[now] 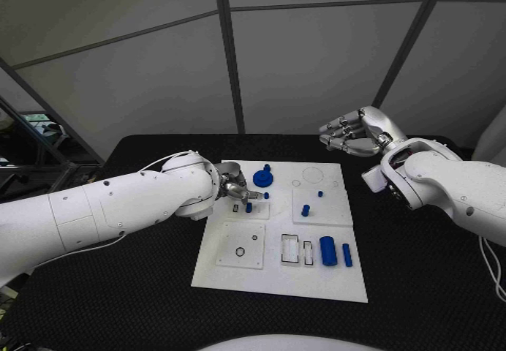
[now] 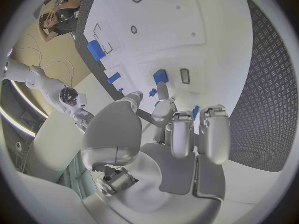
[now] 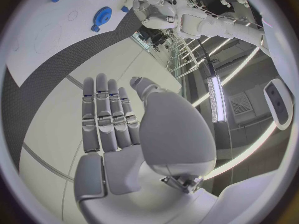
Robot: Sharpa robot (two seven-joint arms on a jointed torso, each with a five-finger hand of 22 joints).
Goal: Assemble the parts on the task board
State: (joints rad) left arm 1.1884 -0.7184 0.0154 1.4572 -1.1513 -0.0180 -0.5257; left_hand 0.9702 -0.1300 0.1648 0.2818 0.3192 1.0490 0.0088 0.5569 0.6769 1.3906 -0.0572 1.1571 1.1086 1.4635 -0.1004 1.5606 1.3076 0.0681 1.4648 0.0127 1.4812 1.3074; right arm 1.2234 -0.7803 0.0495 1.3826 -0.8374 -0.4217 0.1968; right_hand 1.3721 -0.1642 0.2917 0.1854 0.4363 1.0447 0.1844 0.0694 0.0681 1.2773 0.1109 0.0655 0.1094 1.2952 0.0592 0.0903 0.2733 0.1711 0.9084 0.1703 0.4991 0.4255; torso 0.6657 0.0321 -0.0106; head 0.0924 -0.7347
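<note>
Left hand: we see our left hand low over the far-left part of the task board, by a small blue peg that stands in a little white block. In the left wrist view the fingers lie close together and point down at the board. We cannot tell if they hold anything.

Right hand: our right hand is up in the air past the far right corner of the board, well away from the parts. In the right wrist view its fingers are straight and side by side, and there is nothing in them.

Task board: the white plate lies in the middle of the black table.

Blue gear: we see a round blue gear at the far side of the board, just beside our left hand.

Small pegs: two short blue pegs stand in the middle of the board.

Big parts: a thick blue cylinder and a thin blue bar lie side by side near the right edge.

Ring: a small black ring lies on the square plate near the front left.
</note>
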